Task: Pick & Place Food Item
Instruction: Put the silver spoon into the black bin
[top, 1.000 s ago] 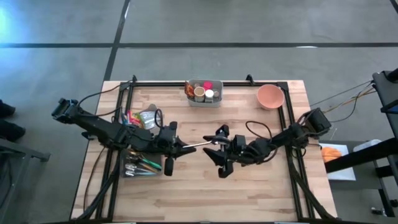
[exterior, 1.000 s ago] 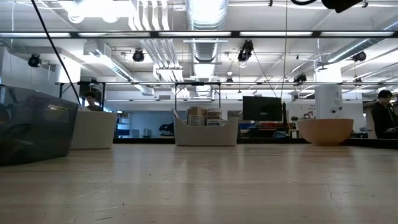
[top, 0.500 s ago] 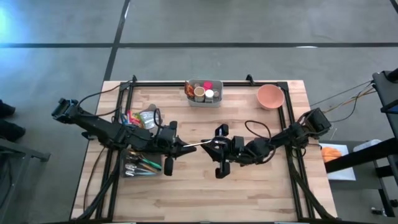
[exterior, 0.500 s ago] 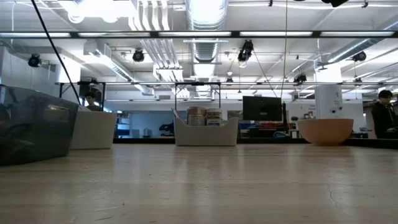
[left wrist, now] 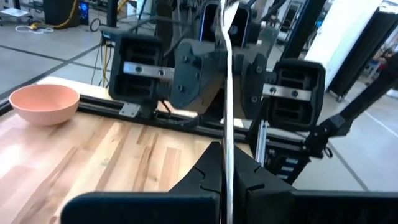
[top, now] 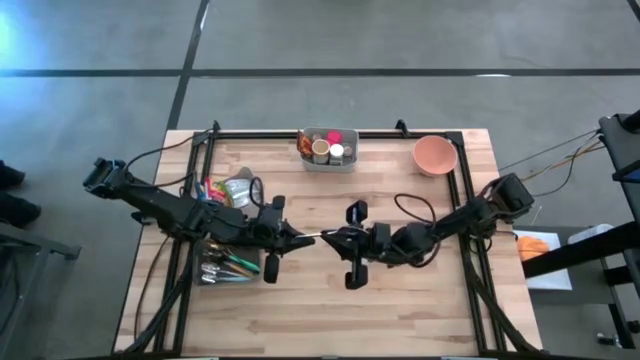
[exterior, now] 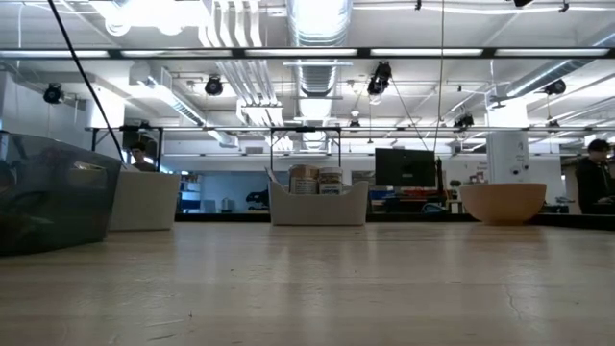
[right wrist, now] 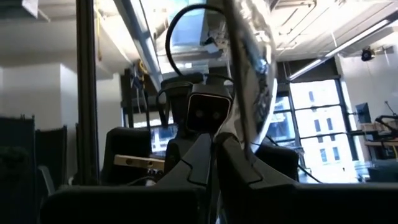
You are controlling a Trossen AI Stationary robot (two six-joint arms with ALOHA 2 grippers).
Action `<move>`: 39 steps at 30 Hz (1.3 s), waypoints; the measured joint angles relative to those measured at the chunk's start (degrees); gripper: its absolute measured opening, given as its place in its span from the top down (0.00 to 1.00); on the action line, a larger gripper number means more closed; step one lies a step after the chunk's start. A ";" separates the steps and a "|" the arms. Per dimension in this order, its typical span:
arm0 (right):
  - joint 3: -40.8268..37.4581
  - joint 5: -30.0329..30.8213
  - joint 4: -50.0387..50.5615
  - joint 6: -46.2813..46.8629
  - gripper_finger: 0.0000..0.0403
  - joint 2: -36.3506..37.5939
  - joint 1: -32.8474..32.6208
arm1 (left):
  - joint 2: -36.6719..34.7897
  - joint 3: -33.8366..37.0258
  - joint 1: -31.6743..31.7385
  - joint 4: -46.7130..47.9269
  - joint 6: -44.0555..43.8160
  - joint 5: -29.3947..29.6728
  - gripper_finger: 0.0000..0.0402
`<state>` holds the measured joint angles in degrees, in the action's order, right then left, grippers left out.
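While the spoon (top: 312,236) hangs over mid-table, left gripper (top: 296,238) clamps its handle at 9 o'clock, right gripper (top: 330,238) is clenched on its bowl end at 3, w/ pink bowl (top: 435,155) toward 1.

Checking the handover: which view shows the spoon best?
Left wrist view: the spoon handle runs between both closed grippers. Right wrist view shows only its bowl close up, the high view a thin sliver, the low view nothing.
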<state>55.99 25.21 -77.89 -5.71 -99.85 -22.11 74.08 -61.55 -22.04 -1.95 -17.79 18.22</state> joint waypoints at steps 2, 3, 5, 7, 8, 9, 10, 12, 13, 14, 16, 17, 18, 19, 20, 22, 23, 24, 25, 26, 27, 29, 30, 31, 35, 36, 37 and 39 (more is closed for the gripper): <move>0.00 -0.02 2.24 -0.59 0.98 0.88 0.00 | 0.00 0.02 0.01 0.83 0.01 -0.97 1.00; 0.00 -0.10 4.07 -0.64 0.98 1.51 0.00 | 0.00 0.01 0.02 1.27 -0.02 -1.35 1.00; 0.14 -0.38 9.32 -0.45 0.98 3.19 0.00 | 0.00 -0.13 0.00 3.04 -0.04 -2.12 1.00; 0.72 -0.48 17.23 0.64 0.98 5.47 0.00 | 0.00 -0.34 0.02 5.08 -0.23 -3.19 0.98; 1.38 -0.46 21.48 1.20 0.98 6.67 0.00 | 0.00 -0.44 0.02 6.05 -0.22 -3.65 0.96; 2.08 -0.48 26.47 1.89 0.98 7.93 0.00 | 0.00 -0.49 0.02 6.99 -0.22 -3.81 0.94; 2.92 -0.47 31.71 2.92 0.98 9.12 0.00 | -0.02 -0.54 0.02 8.02 -0.23 -3.84 0.92; 5.45 -0.42 42.27 5.26 0.98 10.84 0.00 | -0.02 -0.57 0.02 9.53 -0.21 -3.92 0.86; 6.67 -0.42 47.02 6.37 0.98 11.43 0.00 | -0.02 -0.57 0.02 10.18 -0.23 -3.92 0.83; 8.10 -0.39 51.00 7.29 0.98 11.66 0.00 | -0.02 -0.57 0.02 10.33 -0.26 -3.94 0.81; 10.67 -0.42 57.14 8.55 0.98 11.75 0.02 | -0.02 -0.57 0.02 10.56 -0.23 -4.22 0.76; 11.94 -0.84 60.02 8.86 0.98 11.70 0.06 | -0.04 -0.57 0.02 10.60 -0.23 -4.53 0.74; 13.31 -1.50 62.74 9.17 0.98 11.40 0.09 | -0.04 -0.57 0.01 10.58 -0.23 -4.90 0.72; 14.54 -2.31 65.07 9.47 0.98 11.18 0.19 | -0.05 -0.57 0.02 10.58 -0.23 -4.96 0.71; 15.71 -2.85 67.23 9.50 0.98 10.84 0.20 | -0.07 -0.60 0.01 10.58 -0.23 -4.98 0.71; 18.00 -3.03 70.96 9.57 0.98 10.14 0.20 | -0.11 -0.61 0.02 10.77 -0.23 -5.09 0.70; 18.82 -3.18 72.22 9.57 0.98 9.92 0.20 | -0.11 -0.62 0.02 10.88 -0.21 -5.49 0.70; 19.58 -3.29 73.10 9.59 0.98 9.64 0.20 | -0.11 -0.62 0.02 10.90 -0.17 -6.01 0.70; 20.31 -3.66 73.50 9.61 0.98 9.34 0.20 | -0.11 -0.62 0.02 10.90 -0.19 -6.63 0.70; 20.93 -4.57 73.95 9.57 0.98 9.16 0.24 | -0.11 -0.62 0.02 10.90 -0.17 -7.23 0.70; 21.52 -5.68 74.67 9.38 0.98 8.99 0.28 | -0.11 -0.62 0.02 10.91 -0.17 -7.59 0.70; 22.02 -8.08 74.78 9.10 0.98 8.88 0.42 | -0.11 -0.62 0.00 10.97 -0.17 -7.82 0.70; 22.13 -9.11 74.79 8.95 0.98 8.86 0.48 | -0.11 -0.62 0.01 11.02 -0.17 -7.99 0.70; 22.14 -9.85 74.82 8.93 0.98 8.84 0.61 | -0.11 -0.64 0.02 11.01 -0.15 -8.18 0.70; 22.25 -10.66 78.10 9.41 0.98 8.95 1.05 | -0.11 -0.64 0.02 11.06 -0.15 -8.18 0.70; 22.38 -10.73 79.08 9.65 0.98 8.95 1.14 | -0.11 -0.64 0.02 11.06 -0.19 -8.29 0.70; 22.45 -10.75 79.69 9.80 0.98 8.95 1.23 | -0.11 -0.64 0.06 11.06 -0.19 -8.72 0.70; 22.57 -10.78 80.75 9.76 0.98 8.95 1.40 | -0.11 -0.64 0.04 11.06 -0.19 -8.85 0.70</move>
<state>78.56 14.44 2.85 4.05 -90.89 -20.71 73.97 -62.19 -22.00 9.10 -17.98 9.37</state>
